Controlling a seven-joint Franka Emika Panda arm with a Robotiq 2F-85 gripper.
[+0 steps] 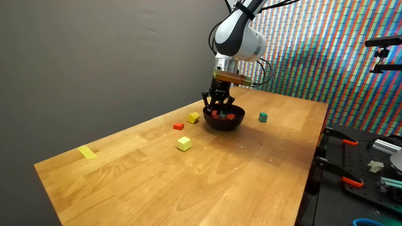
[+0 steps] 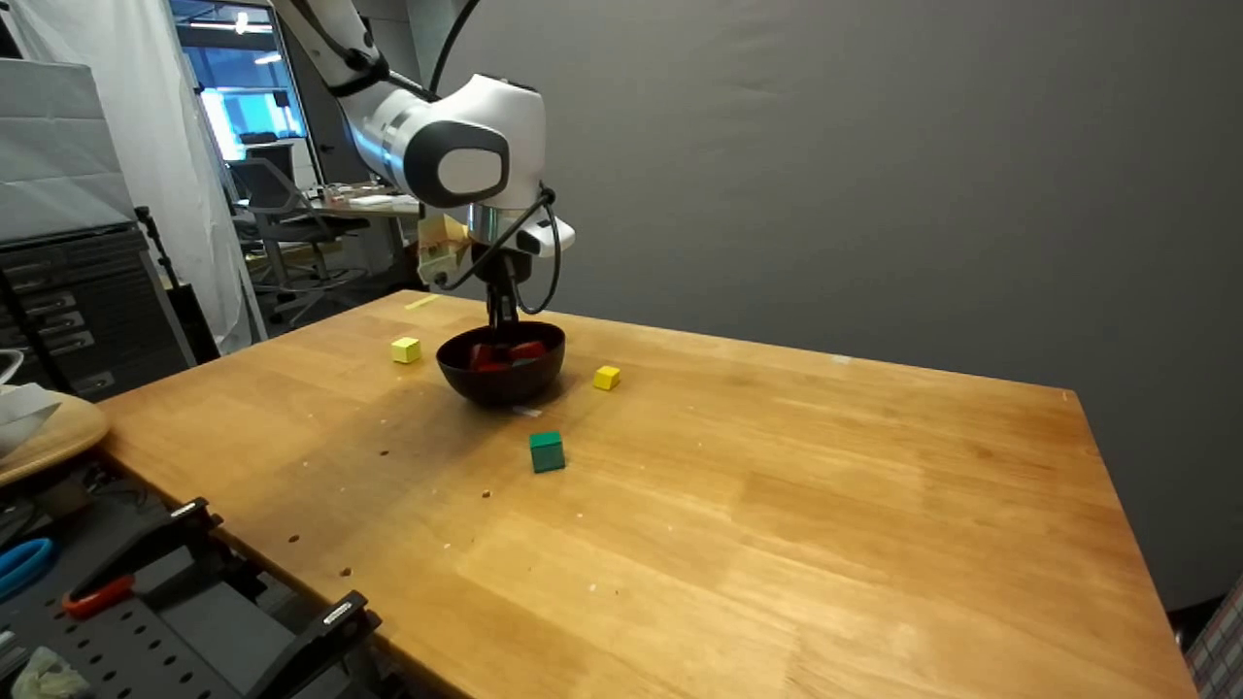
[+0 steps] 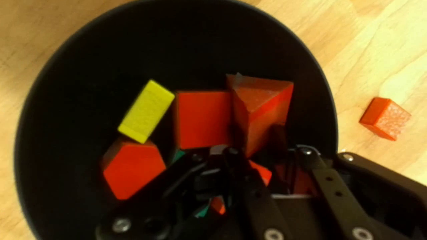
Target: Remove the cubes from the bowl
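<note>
The cubes (image 3: 203, 120) in the bowl (image 1: 224, 125) are judged light and rigid and should be grasped across opposite flat faces by the gripper (image 1: 216, 110), whose jaws stand partly parted, any hold being indiscernible.

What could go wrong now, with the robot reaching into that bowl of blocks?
The gripper could knock pieces about or catch two at once: in the wrist view, the red square block and the red triangular block sit close together. The triangular one's sides meet at sharp corners, so if gripped it might twist loose. And since the gripper reaches down inside the bowl, a sideways move could perhaps push or tip it.
</note>
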